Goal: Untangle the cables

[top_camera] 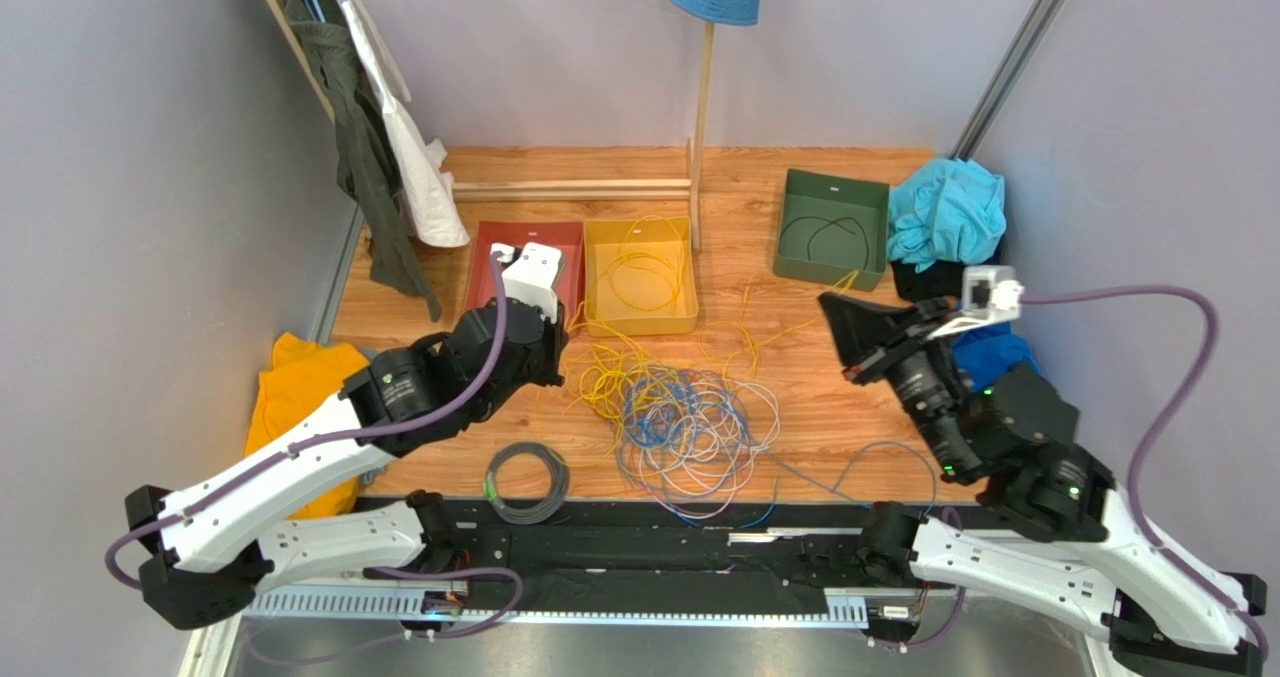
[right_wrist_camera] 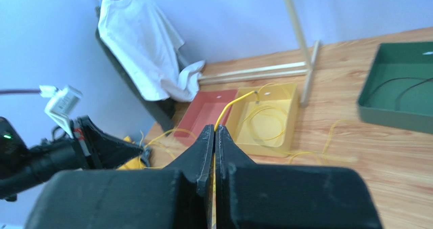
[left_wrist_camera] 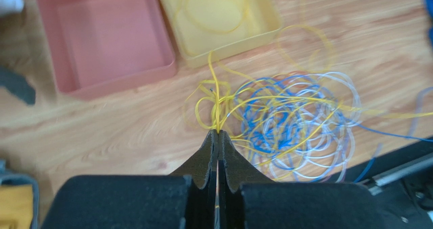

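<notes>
Many cables (top_camera: 684, 422) — near front edge

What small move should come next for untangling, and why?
Probably draw the right pincer slowly away from the tangle. It and the left pincer are both shut on yellow cable, whose strands cross the blue loops there.

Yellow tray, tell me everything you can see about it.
The yellow tray is a shallow, open, roughly square box, seemingly plastic, mustard coloured with rounded corners. It sits flat on the wooden table, close beside the red tray. Loose loops of yellow cable lie inside, and one strand runs over its near rim toward the tangle.
</notes>
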Robot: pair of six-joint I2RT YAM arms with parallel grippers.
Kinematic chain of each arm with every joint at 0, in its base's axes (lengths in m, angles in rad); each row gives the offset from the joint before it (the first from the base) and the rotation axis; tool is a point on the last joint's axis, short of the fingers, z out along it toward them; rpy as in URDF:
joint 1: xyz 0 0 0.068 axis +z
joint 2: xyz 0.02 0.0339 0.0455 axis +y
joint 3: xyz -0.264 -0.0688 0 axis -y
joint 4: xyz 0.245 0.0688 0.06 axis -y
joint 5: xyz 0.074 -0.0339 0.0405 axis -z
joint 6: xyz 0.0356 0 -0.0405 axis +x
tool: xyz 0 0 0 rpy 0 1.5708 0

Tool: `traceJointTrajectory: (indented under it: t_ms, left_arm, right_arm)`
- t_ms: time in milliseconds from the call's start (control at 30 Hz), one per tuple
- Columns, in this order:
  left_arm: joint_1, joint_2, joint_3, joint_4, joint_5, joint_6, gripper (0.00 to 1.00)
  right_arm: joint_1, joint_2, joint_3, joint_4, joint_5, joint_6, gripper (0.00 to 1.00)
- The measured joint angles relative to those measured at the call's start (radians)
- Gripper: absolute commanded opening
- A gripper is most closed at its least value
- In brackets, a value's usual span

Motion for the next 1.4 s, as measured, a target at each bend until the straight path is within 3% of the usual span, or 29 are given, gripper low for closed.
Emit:
traceJointTrajectory:
  t_ms: [233,267,300,367,400,467,500,567,600,1000,1200,1400]
  left_arm:
    - [0.15,0.0,-0.138,0.027,0.092,-0.107,0.03]
    - [0.158,0.001,-0.151,0.04,0.106,-0.117,0.09]
    - [0.166,0.002,-0.168,0.057,0.124,-0.129,0.27]
    - [0.172,0.004,-0.193,0.071,0.148,-0.136,0.46]
    - [0.175,0.005,-0.207,0.075,0.156,-0.146,0.61]
    - [0.181,0.0,-0.232,0.077,0.171,-0.155,0.73]
    - [0.183,-0.005,-0.241,0.076,0.176,-0.154,0.88]
    - [0.185,-0.03,-0.253,0.073,0.182,-0.156,0.9]
    - [0.185,-0.047,-0.254,0.073,0.184,-0.153,0.98]
    - [0.185,-0.317,-0.274,0.109,0.164,-0.132,0.99]
    - [0.19,-0.349,-0.356,0.265,0.32,-0.112,0.93]
    - [0.19,-0.357,-0.472,0.364,0.447,-0.13,0.9]
  right_arm:
    - [0.001,-0.042,0.127,-0.151,0.06,-0.055,0.0]
    - [0.001,-0.038,0.141,-0.17,0.06,-0.064,0.0]
    - [0.001,-0.034,0.154,-0.187,0.059,-0.071,0.0]
    - [0.001,-0.019,0.185,-0.214,0.053,-0.085,0.0]
    - [0.001,-0.011,0.201,-0.219,0.053,-0.092,0.0]
    - [0.0,0.004,0.229,-0.219,0.044,-0.097,0.0]
    - [0.0,0.011,0.24,-0.218,0.038,-0.098,0.0]
    - [0.0,0.024,0.253,-0.217,0.023,-0.098,0.0]
    - [0.0,0.03,0.255,-0.217,0.016,-0.098,0.0]
    - [0.0,0.158,0.378,-0.215,-0.091,-0.121,0.0]
    - [-0.002,0.214,0.409,-0.194,-0.113,-0.14,0.0]
    - [-0.011,0.415,0.503,-0.17,-0.105,-0.204,0.0]
